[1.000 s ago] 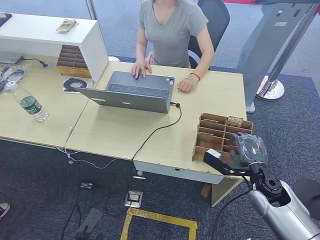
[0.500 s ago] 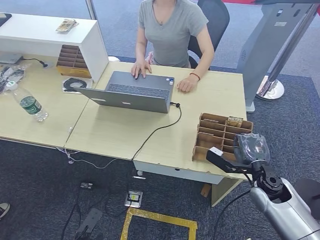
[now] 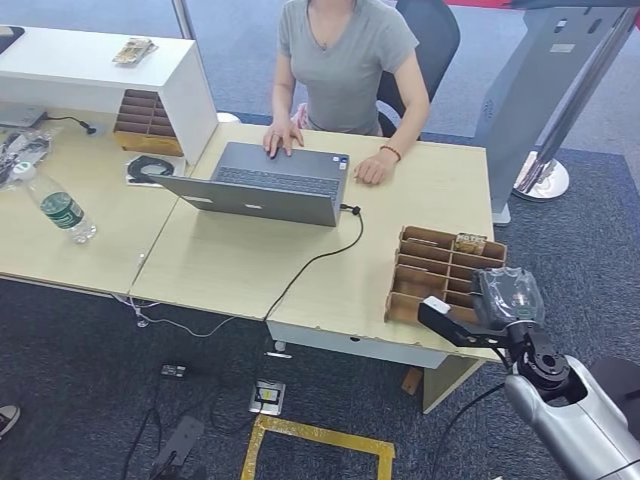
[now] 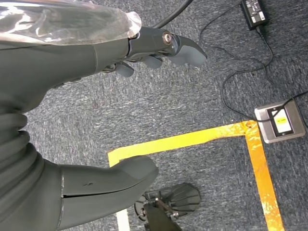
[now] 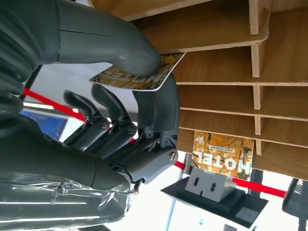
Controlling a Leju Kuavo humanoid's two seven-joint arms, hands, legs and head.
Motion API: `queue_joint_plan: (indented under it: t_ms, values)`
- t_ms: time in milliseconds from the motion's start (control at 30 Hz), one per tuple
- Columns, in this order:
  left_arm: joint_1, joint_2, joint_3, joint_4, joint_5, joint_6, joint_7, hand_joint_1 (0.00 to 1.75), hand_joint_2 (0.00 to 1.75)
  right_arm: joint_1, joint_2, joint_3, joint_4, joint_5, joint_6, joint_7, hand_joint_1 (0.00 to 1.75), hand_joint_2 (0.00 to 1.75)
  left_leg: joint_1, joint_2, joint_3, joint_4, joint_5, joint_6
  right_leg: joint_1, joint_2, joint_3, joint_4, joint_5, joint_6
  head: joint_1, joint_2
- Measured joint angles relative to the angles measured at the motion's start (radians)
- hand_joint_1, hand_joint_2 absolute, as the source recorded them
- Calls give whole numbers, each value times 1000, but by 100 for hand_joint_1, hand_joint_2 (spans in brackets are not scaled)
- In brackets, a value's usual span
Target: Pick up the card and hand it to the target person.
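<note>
The right hand pinches a card flat between thumb and fingers just outside the cardboard organiser on the counter, its long axis toward the slots, far end in view; the left hand hangs open.

An office or reception area: a person in a grey T-shirt is sitting on a black swivel chair, one hand at a grey open laptop on a light wood-laminate surface, with blue-grey carpet covering the floor.
</note>
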Motion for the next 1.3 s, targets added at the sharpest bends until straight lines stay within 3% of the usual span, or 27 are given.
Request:
queue_joint_plan:
  t_ms: [167,433,600,767,900,1033,1300]
  values:
    - [0,0,0,0,0,0,0,0,175,5,-10,6,-96,98,38,19,175,175,0,0,0,0,0,0,0,0,0,0,0,0,-1,0]
    - [2,1,0,0,0,0,0,0,175,10,-30,-2,-375,245,127,26,175,175,0,0,0,0,0,0,0,0,0,0,0,0,-1,0]
    - [4,-1,0,0,0,5,2,0,175,15,-44,-36,-534,255,138,28,175,175,0,0,0,0,0,0,0,0,0,0,0,0,-1,0]
    - [3,-17,0,0,-1,33,17,0,175,-11,-47,-55,-561,207,104,31,175,175,0,0,0,0,0,0,0,0,0,0,0,0,0,0]
    - [-1,-30,-3,0,-1,31,26,0,175,-75,-28,-48,-496,149,19,61,175,175,0,0,-1,0,0,0,0,0,1,0,1,0,0,0]
    - [-15,-40,-19,0,-2,18,39,0,175,-185,18,-23,-330,96,-49,95,175,175,0,0,-1,0,2,1,0,0,1,1,1,0,-1,0]
    - [-42,-49,-55,0,-2,2,65,0,175,-455,176,71,125,78,-83,136,175,175,0,-2,-2,0,3,1,0,-2,0,2,1,0,-2,0]
